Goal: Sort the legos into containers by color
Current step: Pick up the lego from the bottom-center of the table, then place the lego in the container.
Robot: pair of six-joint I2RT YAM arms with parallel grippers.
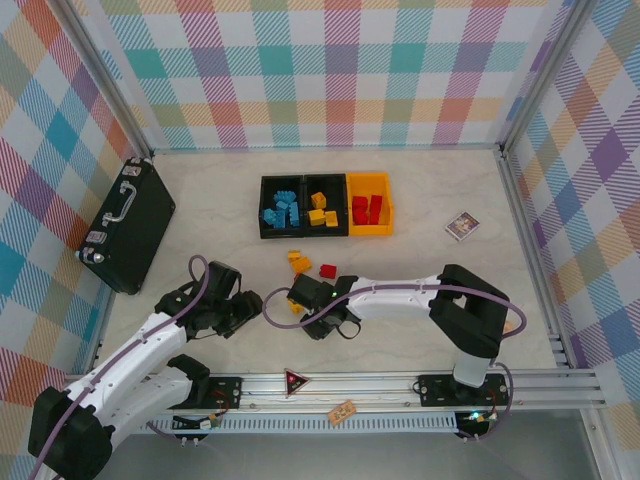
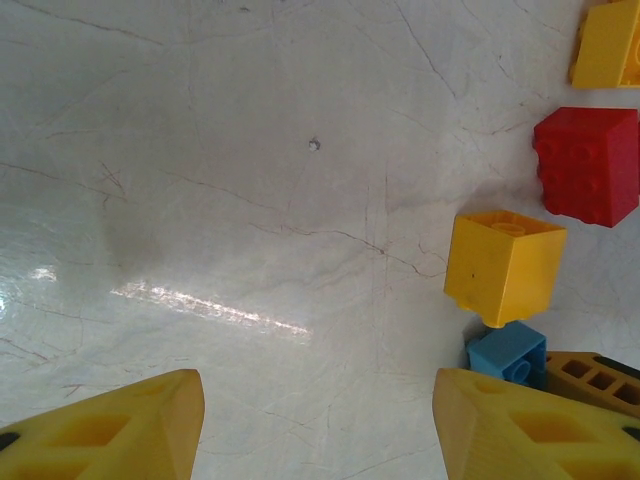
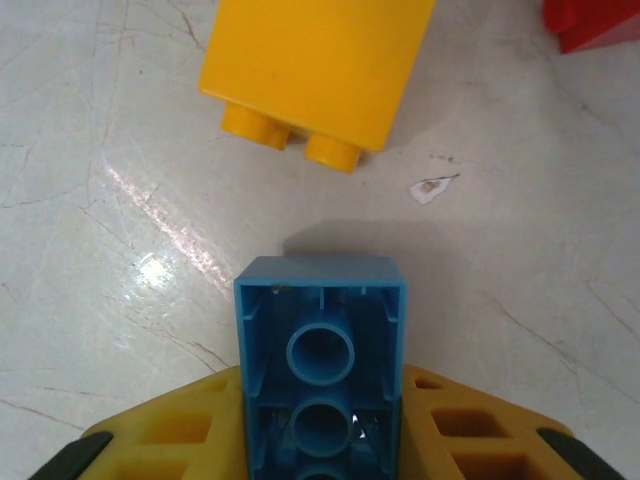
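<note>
Bins [image 1: 304, 236] come first: three of them sit joined in a row at the far middle of the table [image 1: 430, 200]. The left black bin [image 1: 263, 208] has blue bricks in it. The middle black bin [image 1: 326, 234] has yellow ones, and the yellow-orange bin [image 1: 389, 208] on the right has red ones. So the blue brick [image 3: 320, 330] belongs in the left black bin.

I think the step now is the pick-up. A good way is to lift straight up first, so the blue brick does not bump the yellow brick [image 3: 315, 70] lying just past it. Then carry it over the left black bin, go down low and let go there. That way it should not bounce out or land with the yellow ones next door.

The right gripper [image 3: 320, 410] is near the middle of the table and reaches to the left. Its two yellow fingers [image 3: 170, 435] press on both sides of the blue brick, so it is clamped on it. The brick's hollow side faces the wrist camera. I cannot tell if it is off the table yet.

The left gripper [image 2: 320, 430] is just to the left. Its fingers [image 2: 120, 430] are apart, with bare table between them.

A loose red brick [image 1: 328, 270] waits between the grippers and the bins.
</note>
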